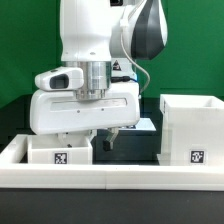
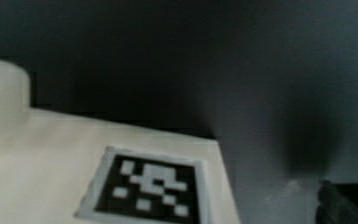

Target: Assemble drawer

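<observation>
**Gripper (image 1: 104, 138) low over the table, astride the small tray's right wall**

Gripper and wrist fill the middle of the exterior view. The broad white hand hangs straight down from the arm (image 1: 85, 40), and its short dark tips reach almost to the black table (image 1: 140, 147). The tips show below the hand in that view, and they are spread apart. The small tray's right wall can be seen between them.

The drawer lies in separate parts. A small tray (image 1: 42, 150) sits at the exterior view's left, just below the hand, with one tip inside it and the other just right of it, and a tag (image 1: 62, 156) shows on its front wall. The big shell (image 1: 185, 118) stands open-topped at the exterior view's right, well apart from the tray, with a tag of its own (image 1: 196, 156) low on its front. A long low white rail (image 1: 120, 178) runs across the foreground in front of both.

The wrist view shows none of this layout. It gives a blurred close look at a white panel (image 2: 43, 150) carrying a black-and-white tag (image 2: 149, 187), with dark table behind it. That view alone does not show which part the panel belongs to. A dark shape in one corner may be a fingertip, but it is too blurred to tell.
</observation>
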Robot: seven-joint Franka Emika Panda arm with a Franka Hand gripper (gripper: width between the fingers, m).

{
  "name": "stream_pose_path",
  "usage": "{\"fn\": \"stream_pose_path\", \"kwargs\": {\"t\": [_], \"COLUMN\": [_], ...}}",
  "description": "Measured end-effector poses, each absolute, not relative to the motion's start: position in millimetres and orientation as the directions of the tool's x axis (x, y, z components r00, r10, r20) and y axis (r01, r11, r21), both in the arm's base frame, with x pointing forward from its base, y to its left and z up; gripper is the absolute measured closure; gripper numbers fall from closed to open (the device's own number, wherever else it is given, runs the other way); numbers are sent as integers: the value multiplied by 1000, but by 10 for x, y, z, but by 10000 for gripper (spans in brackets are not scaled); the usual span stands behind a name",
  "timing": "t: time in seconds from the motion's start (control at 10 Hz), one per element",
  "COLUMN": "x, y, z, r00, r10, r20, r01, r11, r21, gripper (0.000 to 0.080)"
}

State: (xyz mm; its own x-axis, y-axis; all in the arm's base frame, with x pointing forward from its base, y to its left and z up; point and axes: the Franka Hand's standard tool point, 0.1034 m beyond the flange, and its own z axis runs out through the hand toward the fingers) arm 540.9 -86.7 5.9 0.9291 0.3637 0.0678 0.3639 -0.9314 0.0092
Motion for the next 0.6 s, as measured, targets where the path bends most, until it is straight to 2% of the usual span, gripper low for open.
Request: {"fn": "stream_pose_path", "kwargs": {"t": [0.2,0.3,0.4,0.5,0.6], "x": [5416,5416,5416,5416,5416], "y": [-855,-856,-856,-856,-856], "z": [62,62,62,62,62], "r00": [929,929,929,929,929], "r10": [364,365,365,365,365], "r20": [68,68,68,68,68], "r01": [365,365,365,365,365], "r11": [-931,-931,-931,-931,-931], "r21": [9,9,9,9,9], "gripper": [151,238,371,371,555]}}
